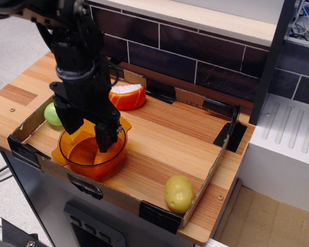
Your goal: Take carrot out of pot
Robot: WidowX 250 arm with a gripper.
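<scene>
Now | tool (pixel 88 135) spread wide, fingers down inside pot (pixel 72 154) | carrot (pixel 101 155) lying in pot

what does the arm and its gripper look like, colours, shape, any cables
The arm is matte black throughout, blocky and jointed, with a grey band around the wrist. The gripper ends in two short, blocky black fingers. A thin black cable loops at its right side. No markings are legible.

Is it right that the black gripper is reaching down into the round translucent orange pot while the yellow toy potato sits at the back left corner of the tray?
Not quite. The potato sits at the tray's front right corner, per the observation.image view. The gripper does reach into the pot.
</scene>
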